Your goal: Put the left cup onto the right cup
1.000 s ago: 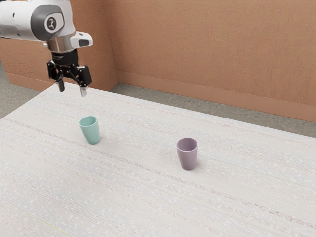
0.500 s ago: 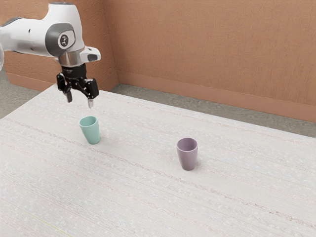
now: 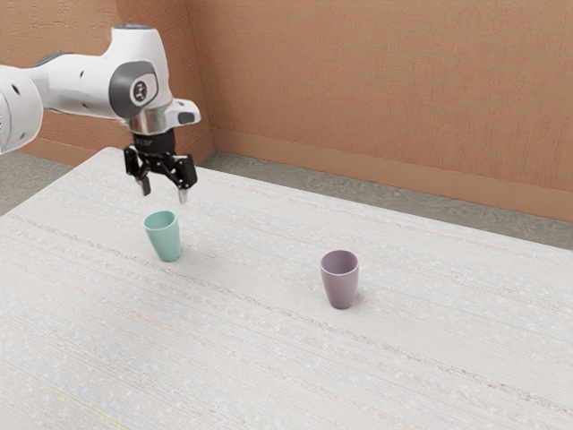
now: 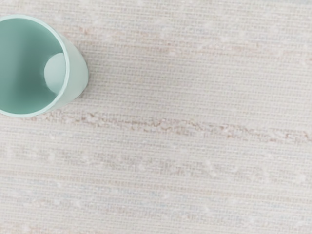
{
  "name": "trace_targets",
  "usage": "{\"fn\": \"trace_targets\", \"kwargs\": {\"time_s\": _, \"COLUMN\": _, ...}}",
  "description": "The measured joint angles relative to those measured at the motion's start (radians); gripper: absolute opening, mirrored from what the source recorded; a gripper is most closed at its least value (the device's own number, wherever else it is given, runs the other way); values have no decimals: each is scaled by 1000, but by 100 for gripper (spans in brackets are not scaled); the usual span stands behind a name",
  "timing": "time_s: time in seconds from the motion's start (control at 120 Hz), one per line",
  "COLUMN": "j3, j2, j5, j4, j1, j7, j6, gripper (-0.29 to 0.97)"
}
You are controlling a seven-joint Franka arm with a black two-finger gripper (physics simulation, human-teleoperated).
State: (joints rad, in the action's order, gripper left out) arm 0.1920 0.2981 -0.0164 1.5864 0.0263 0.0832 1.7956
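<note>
Since I've swung the arm [image 3: 81,85] down from the tabletop's [image 3: 269,358] far corner, the jaws hang wide open and empty close above the teal cup [image 3: 163,236], upright near that corner, so grasping comes next.

A pale, whitish table [image 3: 286,367] spreads out in front of me, its top marked by fine streaks of grain. Close up in my wrist view I see faint tan and bluish lines in it. Past its far edge lies grey floor [image 3: 376,186], then a terracotta wall [image 3: 403,81] with a baseboard [image 3: 430,176] along its foot.
</note>
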Motion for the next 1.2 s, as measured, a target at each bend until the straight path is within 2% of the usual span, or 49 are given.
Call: {"fn": "trace_targets", "kwargs": {"time_s": 1.2, "j3": -3, "j2": 195, "j5": -7, "j4": -157, "j1": -72, "j7": 7, "j6": 31, "gripper": 68}}
